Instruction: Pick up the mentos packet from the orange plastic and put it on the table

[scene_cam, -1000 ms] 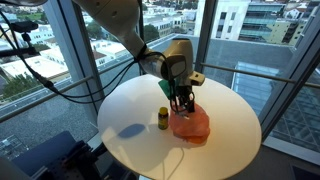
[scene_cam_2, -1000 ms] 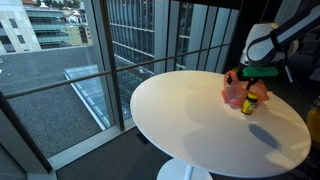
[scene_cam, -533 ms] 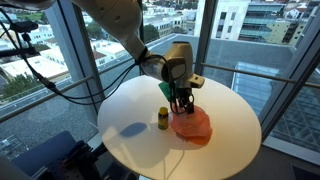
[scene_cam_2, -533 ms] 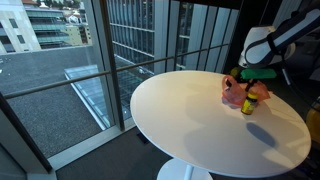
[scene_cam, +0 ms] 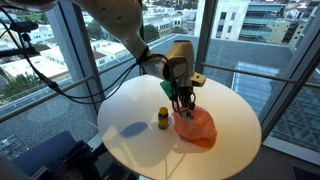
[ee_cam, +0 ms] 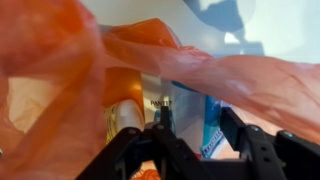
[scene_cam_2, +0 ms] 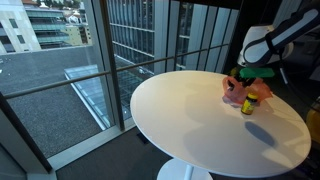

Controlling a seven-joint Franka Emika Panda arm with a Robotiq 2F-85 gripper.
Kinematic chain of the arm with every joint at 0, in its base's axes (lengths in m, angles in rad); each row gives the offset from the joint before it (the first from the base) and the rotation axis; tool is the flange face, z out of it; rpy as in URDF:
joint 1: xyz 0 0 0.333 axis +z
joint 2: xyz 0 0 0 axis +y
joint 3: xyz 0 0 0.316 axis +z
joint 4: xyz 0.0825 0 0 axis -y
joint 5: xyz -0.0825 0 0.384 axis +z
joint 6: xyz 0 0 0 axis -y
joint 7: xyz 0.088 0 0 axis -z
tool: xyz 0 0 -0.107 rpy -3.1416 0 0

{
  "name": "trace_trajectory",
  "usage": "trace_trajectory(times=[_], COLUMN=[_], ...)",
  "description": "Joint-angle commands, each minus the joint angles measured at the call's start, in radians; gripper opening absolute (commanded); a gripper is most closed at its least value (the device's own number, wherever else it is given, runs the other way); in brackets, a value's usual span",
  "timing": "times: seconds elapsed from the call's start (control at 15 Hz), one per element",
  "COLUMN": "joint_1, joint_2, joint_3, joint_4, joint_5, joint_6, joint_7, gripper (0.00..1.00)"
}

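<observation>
The orange plastic [scene_cam: 197,130] [scene_cam_2: 235,92] lies crumpled on the round white table [scene_cam: 130,110] [scene_cam_2: 180,110]. My gripper [scene_cam: 181,100] [scene_cam_2: 246,80] reaches down into it from above. In the wrist view the orange plastic [ee_cam: 60,60] folds around my gripper [ee_cam: 198,125]. The blue-and-white mentos packet [ee_cam: 212,120] stands between the two black fingers [ee_cam: 232,125]. The fingers sit close on either side of the packet, the right one at its blue edge. Whether they press it does not show.
A small yellow bottle [scene_cam: 163,119] [scene_cam_2: 248,104] stands on the table right beside the plastic. The table is bare white towards its near and far rims. Floor-to-ceiling windows with dark frames [scene_cam_2: 100,60] stand behind the table.
The orange plastic has shifted and spread a little towards the table's front edge in an exterior view. The arm has stayed almost in place over it.
</observation>
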Motion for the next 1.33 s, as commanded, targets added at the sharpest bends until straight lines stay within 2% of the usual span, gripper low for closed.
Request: trace_trajectory(times=[0.0, 0.13, 0.2, 0.4, 0.53, 0.6, 1.13, 1.27], joint_1=[-0.004, -0.009, -0.012, -0.018, -0.02, -0.019, -0.018, -0.015], joint_2=[-0.038, -0.063, -0.076, -0.103, -0.12, -0.126, -0.122, -0.112], joint_3=[-0.001, 0.002, 0.003, 0.004, 0.002, -0.001, -0.001, -0.003], joint_4=[0.001, -0.006, -0.009, -0.01, -0.015, -0.02, -0.053, -0.053], joint_5=[0.02, 0.026, 0.029, 0.028, 0.021, 0.015, 0.012, 0.009], joint_6=[-0.033, -0.045, -0.051, -0.073, -0.083, -0.083, -0.052, -0.056], joint_7=[0.001, -0.008, -0.01, -0.015, -0.015, -0.012, -0.003, 0.004], gripper=[0.23, 0.08, 0.04, 0.0, 0.28, 0.33, 0.98, 1.0])
